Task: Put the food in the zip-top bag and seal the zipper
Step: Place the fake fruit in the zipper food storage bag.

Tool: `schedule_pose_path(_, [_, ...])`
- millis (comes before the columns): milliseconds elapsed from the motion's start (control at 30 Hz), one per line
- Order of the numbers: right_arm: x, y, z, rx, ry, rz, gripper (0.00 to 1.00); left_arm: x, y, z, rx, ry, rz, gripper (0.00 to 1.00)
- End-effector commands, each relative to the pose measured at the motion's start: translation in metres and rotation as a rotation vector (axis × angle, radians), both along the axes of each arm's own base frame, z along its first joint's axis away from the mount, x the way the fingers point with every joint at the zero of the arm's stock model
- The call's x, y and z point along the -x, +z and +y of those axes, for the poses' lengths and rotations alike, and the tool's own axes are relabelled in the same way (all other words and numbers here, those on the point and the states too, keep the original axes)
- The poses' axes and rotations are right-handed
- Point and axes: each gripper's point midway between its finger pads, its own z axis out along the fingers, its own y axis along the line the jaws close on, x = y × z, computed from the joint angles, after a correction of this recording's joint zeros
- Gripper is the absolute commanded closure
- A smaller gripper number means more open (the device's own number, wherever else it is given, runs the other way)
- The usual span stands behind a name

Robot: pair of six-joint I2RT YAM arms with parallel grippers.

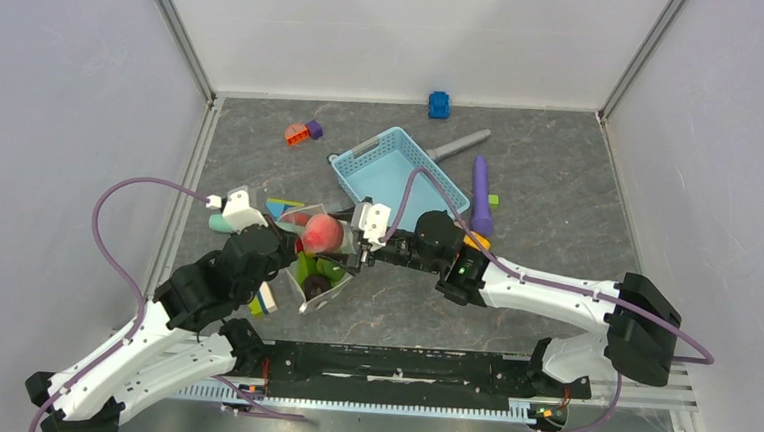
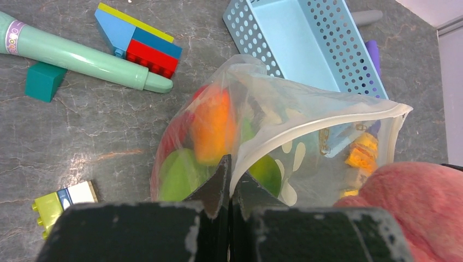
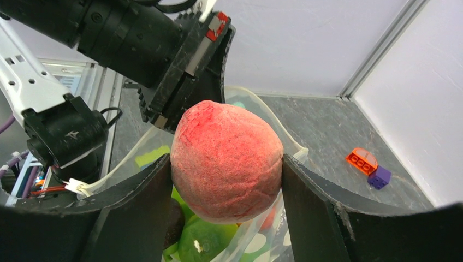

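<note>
The clear dotted zip-top bag (image 1: 316, 277) stands open left of the table's middle, with green, orange, red and dark brown toy food inside (image 2: 210, 128). My left gripper (image 2: 231, 170) is shut on the bag's mouth edge with the zipper strip (image 2: 306, 130) and holds it up. My right gripper (image 3: 226, 180) is shut on a pink-red toy peach (image 3: 226, 159) right above the open mouth. The peach also shows in the top view (image 1: 323, 233). Green food (image 3: 210, 237) lies just below it in the bag.
A light-blue mesh basket (image 1: 401, 172) stands behind the bag. A purple stick (image 1: 481, 194) and a grey tool (image 1: 458, 144) lie beside it. Coloured blocks (image 2: 143, 41), a mint tool (image 2: 82, 54) and small bricks (image 1: 301, 132) lie around. A blue toy (image 1: 439, 103) sits by the back wall.
</note>
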Motion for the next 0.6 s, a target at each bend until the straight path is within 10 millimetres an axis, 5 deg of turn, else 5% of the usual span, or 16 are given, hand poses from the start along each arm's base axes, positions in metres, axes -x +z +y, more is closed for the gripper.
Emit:
schedule_pose_path(0, [-0.013, 0.009, 0.004, 0.004, -0.063, -0.013, 0.62, -0.004, 0.017, -0.005, 0.046, -0.011, -0.047, 0.98])
schedule_pose_path(133, [-0.02, 0.002, 0.005, 0.034, -0.099, 0.005, 0.4, -0.003, 0.017, -0.005, 0.048, -0.015, -0.048, 0.98])
schedule_pose_path(567, [-0.026, -0.005, 0.002, 0.069, -0.138, 0.02, 0.02, -0.004, 0.018, -0.006, 0.049, -0.014, -0.052, 0.98])
